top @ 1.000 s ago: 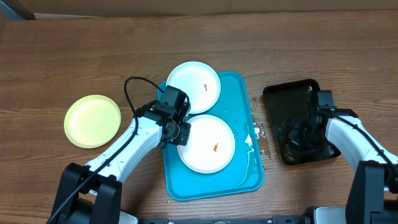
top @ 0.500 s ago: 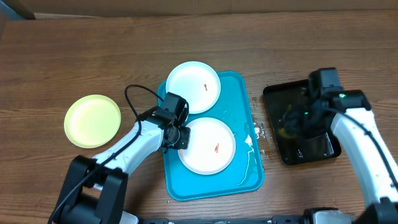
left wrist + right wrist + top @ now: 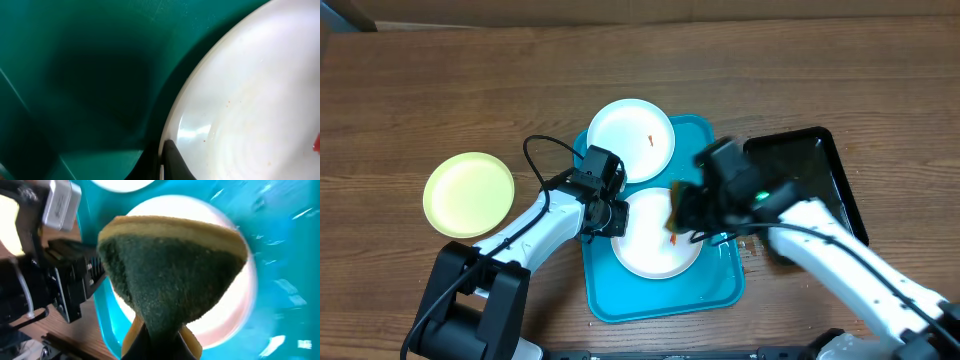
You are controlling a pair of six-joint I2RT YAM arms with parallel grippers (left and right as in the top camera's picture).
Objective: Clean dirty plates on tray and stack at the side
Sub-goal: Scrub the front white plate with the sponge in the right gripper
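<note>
I see the left gripper point(image 3: 616, 218) and the sponge point(image 3: 170, 270) in the right gripper point(image 3: 157, 344) crowding the near plate point(image 3: 645, 252), while the far plate point(image 3: 631, 140) and the surface point(image 3: 550, 90) beyond the tray point(image 3: 655, 297) lie open.

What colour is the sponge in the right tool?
Sponge: dark green face, yellow backing; clearest in right wrist view.

- Overhead: bright, even, diffuse light; only soft, faint shadows on the table point(image 3: 440, 90). Right gripper point(image 3: 685, 210) smeared by motion blur; the rest crisp.
- Left wrist: dim, greenish cast. 1 dark shadow patch on the tray point(image 3: 100, 85); 1 small glint on the plate point(image 3: 250, 100); plate rim and fingertips fairly sharp.
- Right wrist: sponge point(image 3: 170, 275) fairly sharp; plate blown out to white; tray streaked with blur at right.
</note>
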